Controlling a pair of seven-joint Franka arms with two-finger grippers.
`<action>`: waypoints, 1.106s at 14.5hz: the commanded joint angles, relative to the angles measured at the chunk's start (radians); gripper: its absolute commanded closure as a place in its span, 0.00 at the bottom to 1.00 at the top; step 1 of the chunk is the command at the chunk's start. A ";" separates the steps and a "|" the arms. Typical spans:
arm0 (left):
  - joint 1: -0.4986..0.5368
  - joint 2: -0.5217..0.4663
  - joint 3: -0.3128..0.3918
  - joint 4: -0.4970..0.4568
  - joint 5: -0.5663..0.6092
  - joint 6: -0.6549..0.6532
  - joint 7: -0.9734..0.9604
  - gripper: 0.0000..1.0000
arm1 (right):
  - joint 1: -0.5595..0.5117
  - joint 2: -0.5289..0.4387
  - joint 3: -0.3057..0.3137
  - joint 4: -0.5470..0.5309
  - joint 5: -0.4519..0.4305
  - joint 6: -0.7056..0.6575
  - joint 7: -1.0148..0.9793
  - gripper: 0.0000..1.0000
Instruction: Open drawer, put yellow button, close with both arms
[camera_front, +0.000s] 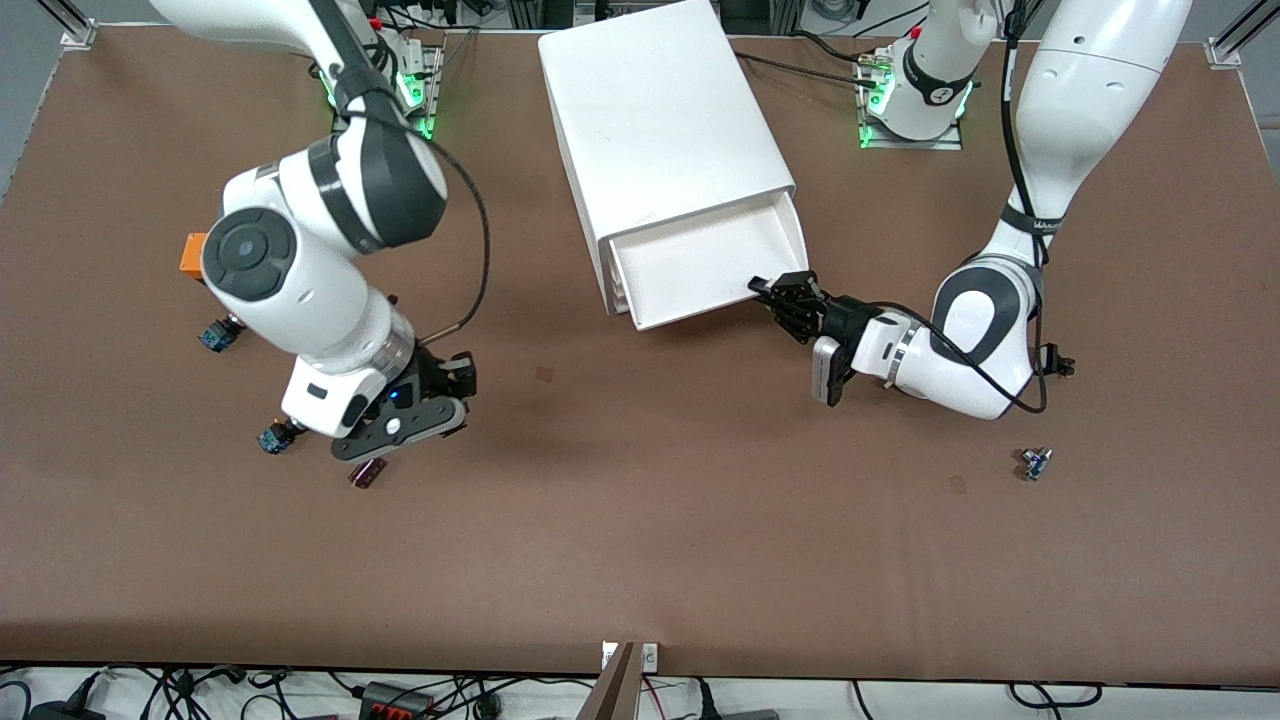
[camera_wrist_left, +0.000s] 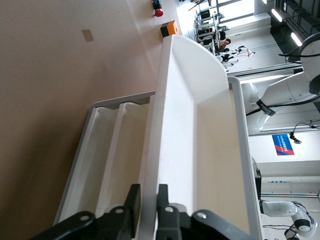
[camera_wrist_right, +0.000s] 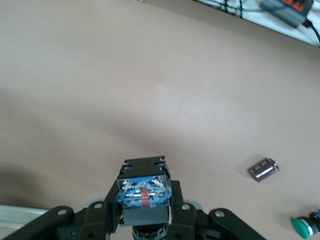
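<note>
Count: two arms (camera_front: 300, 270) (camera_front: 985, 335), one cabinet (camera_front: 660, 120), three drawers (camera_wrist_left: 200, 125) (camera_wrist_left: 131, 150) (camera_wrist_left: 100, 150).
Three push buttons (camera_front: 220, 335) (camera_front: 275, 437) (camera_wrist_right: 144, 192), one orange block (camera_front: 192, 252), one dark red chip (camera_front: 367, 473), one small loose part (camera_front: 1035, 463).

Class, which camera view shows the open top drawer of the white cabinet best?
The front view: the shallow white plastic top drawer shows whole, pulled out, nothing visible inside. The left wrist view shows its front wall in the left claw. The right wrist view misses it.

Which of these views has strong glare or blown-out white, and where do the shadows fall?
Left wrist view: the drawer interior glares nearly blown-out white, room lights bright. Front view: even light, soft shadow under the right gripper. Right wrist view: a dim shadow band crosses the table.
</note>
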 joint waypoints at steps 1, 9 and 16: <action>-0.003 0.013 0.006 0.031 0.033 0.004 -0.018 0.00 | 0.066 -0.005 -0.007 0.046 0.008 -0.029 0.064 1.00; 0.039 -0.076 0.009 0.210 0.229 -0.192 -0.586 0.00 | 0.261 0.050 -0.015 0.141 -0.003 -0.008 0.422 1.00; -0.033 -0.090 -0.012 0.482 0.775 -0.312 -0.915 0.00 | 0.364 0.130 -0.012 0.204 -0.001 0.049 0.509 1.00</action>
